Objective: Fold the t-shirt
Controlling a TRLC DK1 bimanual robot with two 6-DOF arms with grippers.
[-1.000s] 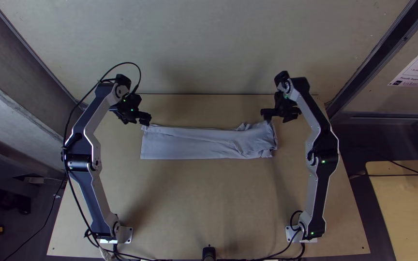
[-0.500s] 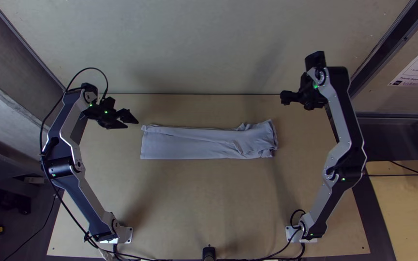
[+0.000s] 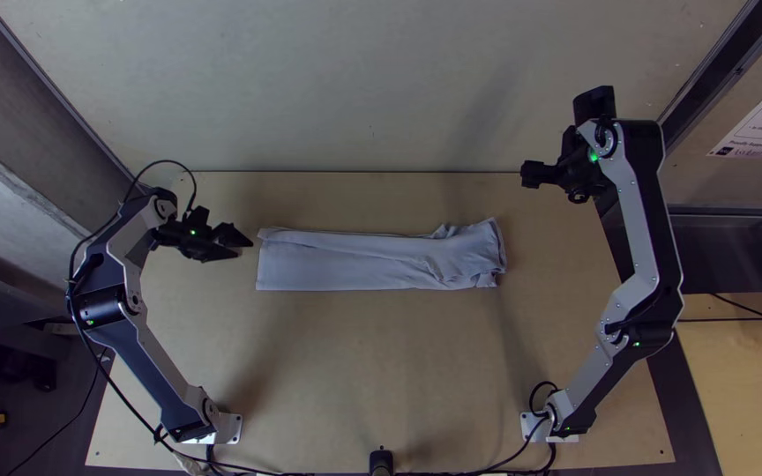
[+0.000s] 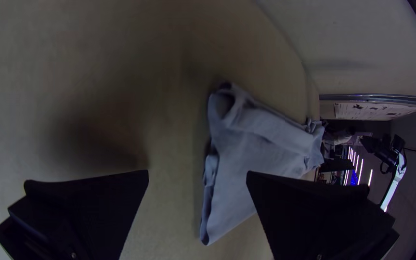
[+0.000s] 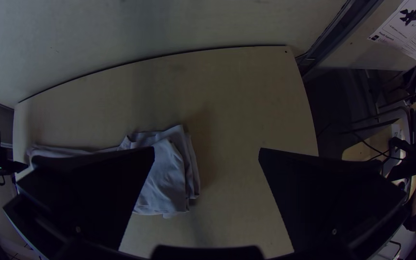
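Observation:
The pale grey-blue t-shirt (image 3: 346,262) lies on the table as a long narrow folded strip, smooth at its left end and wrinkled at its right end. Just left of that strip is my left gripper (image 3: 244,246), apart from the cloth. My right gripper (image 3: 531,174) is up and to the right of the wrinkled end, also clear of it. In the left wrist view, the left gripper (image 4: 197,175) is open, with the shirt (image 4: 251,154) beyond its fingers. The right wrist view has the right gripper (image 5: 206,151) open, and the shirt (image 5: 162,178) partly behind one finger.
Bare wooden table (image 3: 381,370) lies between the arms' bases. A pale wall (image 3: 381,88) rises behind the table's far edge. A second wooden table (image 3: 743,379) stands off to the right, with black cables across it.
Both grippers have moved outward from the shirt's ends, the left one down and to the left and the right one up and to the right. The shirt lies unchanged.

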